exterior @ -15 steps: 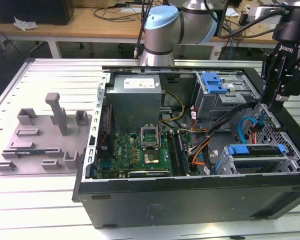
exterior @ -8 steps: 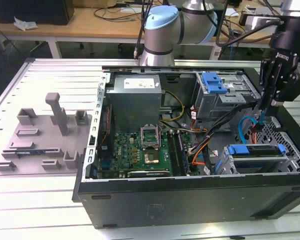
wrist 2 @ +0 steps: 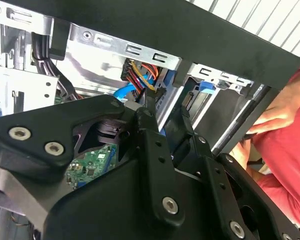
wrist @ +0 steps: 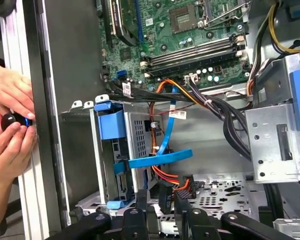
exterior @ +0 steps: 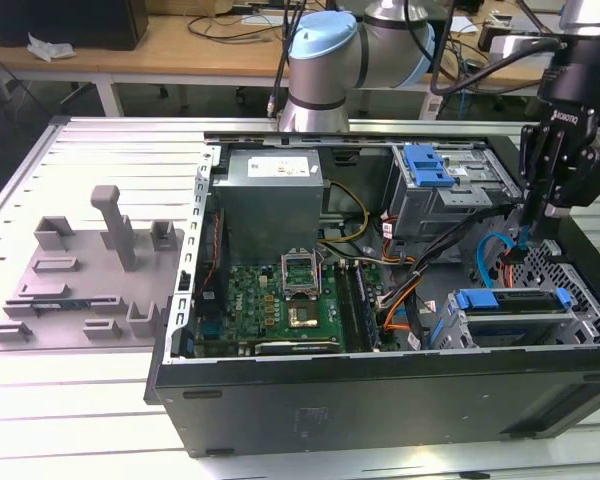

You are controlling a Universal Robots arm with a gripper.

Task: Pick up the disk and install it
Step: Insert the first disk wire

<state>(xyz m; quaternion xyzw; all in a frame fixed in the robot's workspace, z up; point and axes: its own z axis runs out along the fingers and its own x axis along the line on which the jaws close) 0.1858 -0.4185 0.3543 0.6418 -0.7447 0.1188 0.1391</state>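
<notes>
The disk [exterior: 505, 310] lies in the drive cage at the near right corner of the open computer case [exterior: 380, 390], with its bright blue carrier frame along the top. In the first wrist view the disk [wrist: 111, 125] sits in the cage behind that same blue frame. My gripper [exterior: 527, 232] hangs just above and to the right of the cage, over the perforated metal floor. It is apart from the disk. In both wrist views my gripper [wrist: 161, 194] [wrist 2: 167, 107] is close to a black connector [wrist: 182, 182] on orange wires.
A person's hands [wrist: 10, 100] are outside the case, at the table's edge, holding a small black object. A blue cable [wrist: 165, 156] and black wire bundles cross beside the cage. A second cage with a blue carrier [exterior: 427, 165] stands behind. A grey fixture tray [exterior: 80, 290] lies on the exterior view's left.
</notes>
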